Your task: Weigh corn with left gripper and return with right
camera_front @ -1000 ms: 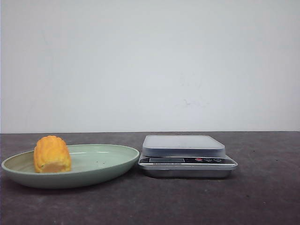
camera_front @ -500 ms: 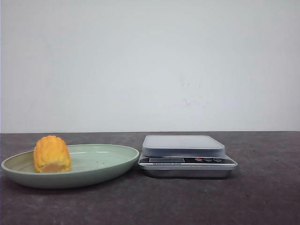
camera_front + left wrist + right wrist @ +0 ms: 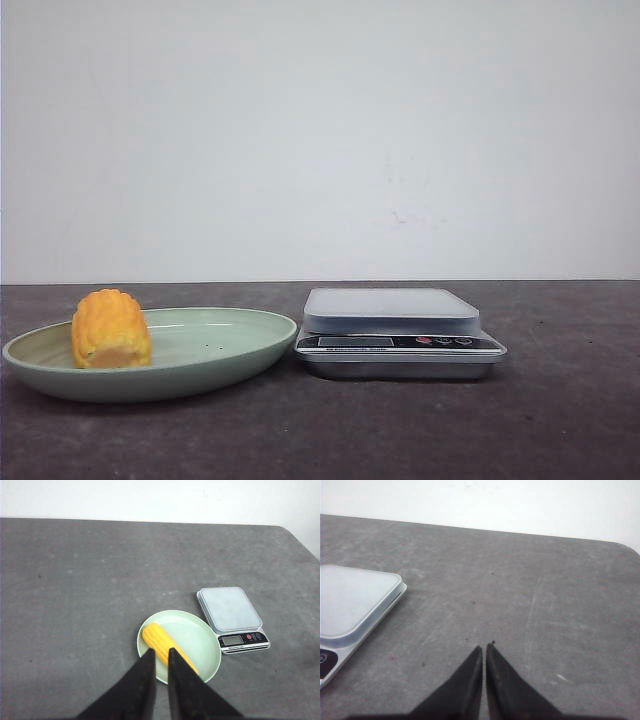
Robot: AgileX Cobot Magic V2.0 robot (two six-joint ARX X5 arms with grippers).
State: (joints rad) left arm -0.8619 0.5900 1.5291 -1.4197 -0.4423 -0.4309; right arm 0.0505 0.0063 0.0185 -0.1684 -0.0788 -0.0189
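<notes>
The table [image 3: 560,430] is seen dark and grey, bearing everything. On it a plate [image 3: 230,345] lies at the 9 o'clock side of the scale [image 3: 400,330], the two just beside each other. The corn [image 3: 110,330] rests on the plate, toward its 9 o'clock rim, untouched; the scale's platform is bare.

The left gripper [image 3: 160,652] is held high above the plate, its fingers nearly together with only a narrow gap, nothing between them. The right gripper [image 3: 484,649] is pinched together over bare table beside the scale, holding nothing.

The pickup is judged not yet begun. The left fingers should be spread wider than the cob before descent, lowered across its middle and closed on the kerneled sides, since the rounded cob may roll on the curved plate.
</notes>
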